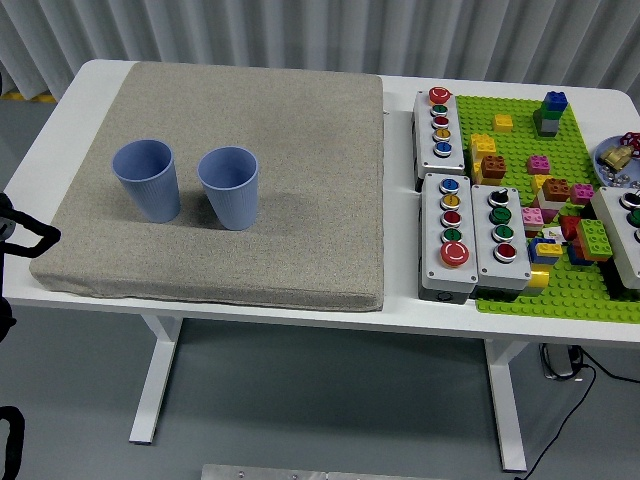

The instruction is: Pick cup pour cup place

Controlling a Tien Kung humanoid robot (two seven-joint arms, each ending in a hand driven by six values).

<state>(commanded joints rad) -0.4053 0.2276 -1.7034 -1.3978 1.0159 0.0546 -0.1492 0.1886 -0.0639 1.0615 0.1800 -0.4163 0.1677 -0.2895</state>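
Two blue ribbed cups stand upright side by side on a grey mat (300,130). The left cup (147,180) and the right cup (230,187) are a small gap apart, and I cannot see anything inside either. My left hand (25,237) hangs in the air at the picture's left edge, beside the mat's near left corner and well short of the cups. Its fingers are relaxed and hold nothing. My right arm is out of view.
Right of the mat stand grey button boxes (470,235) and a green baseplate (560,290) with several coloured bricks. A small dish (612,160) with trinkets sits at the far right edge. The mat's right half is bare.
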